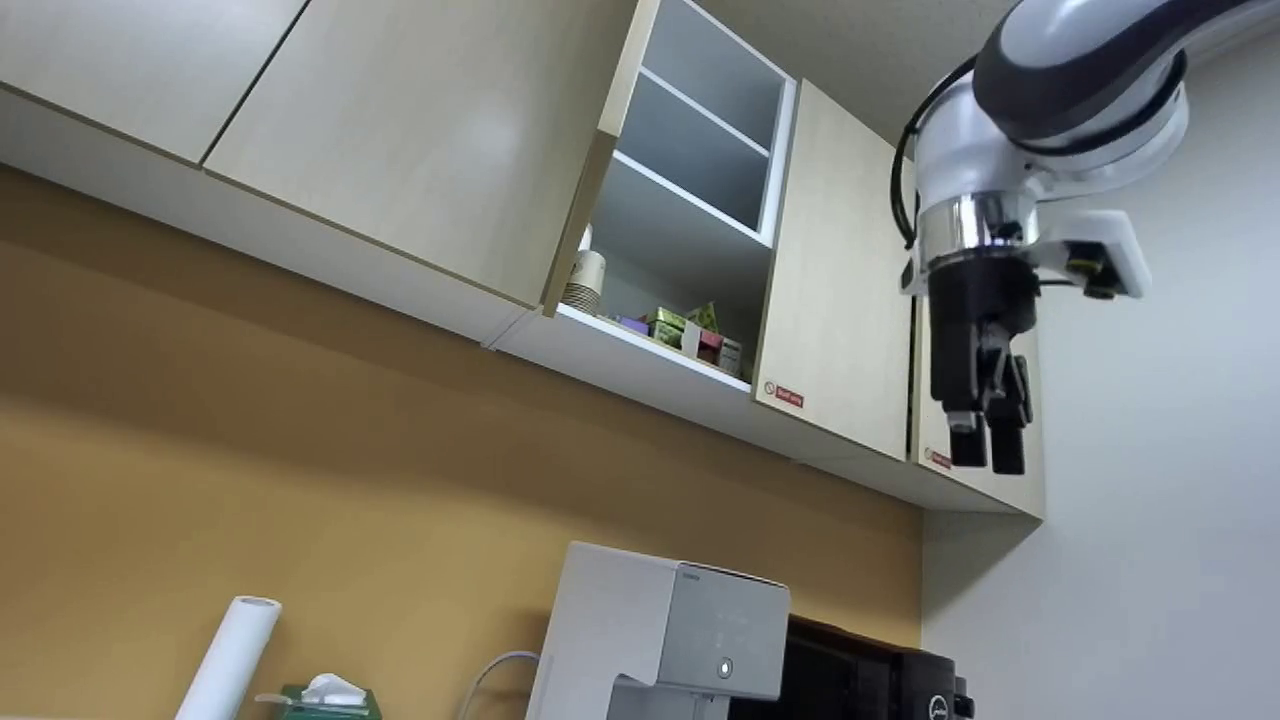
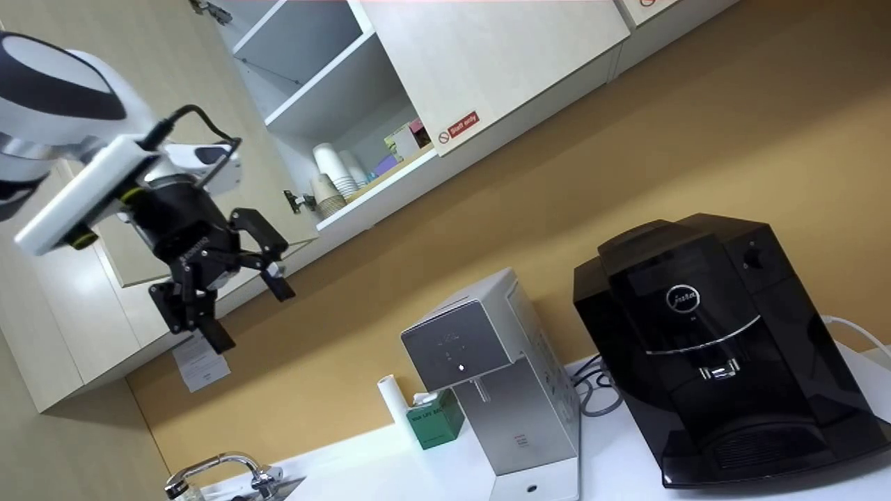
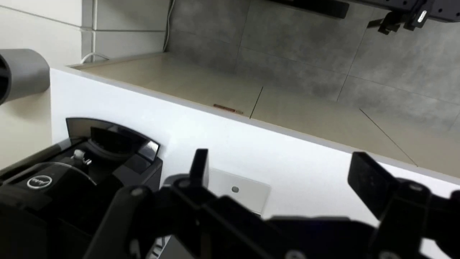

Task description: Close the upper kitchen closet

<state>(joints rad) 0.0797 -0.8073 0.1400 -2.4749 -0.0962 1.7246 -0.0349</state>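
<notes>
The upper kitchen closet (image 1: 690, 190) stands open, with white shelves, paper cups and small boxes inside; it also shows open in an exterior view (image 2: 390, 76). Its beige door (image 1: 578, 222) swings out from the left side of the opening, seen nearly edge-on there. An exterior view shows the door's inner face (image 2: 188, 62) and hinges; its sticker is hidden. My gripper (image 1: 987, 450) hangs in front of the doors right of the opening, empty and apart from them. In an exterior view the gripper (image 2: 248, 313) overlaps the open door. In the wrist view the gripper (image 3: 280, 162) is open; the closet is out of view.
A closed stickered door (image 1: 835, 270) adjoins the opening on the right; a wider closed door (image 1: 400, 150) is on the left. Below, a water dispenser (image 2: 459, 334), a black coffee machine (image 2: 689, 362) and a green tissue box (image 2: 440, 421) stand on the white counter (image 3: 305, 169).
</notes>
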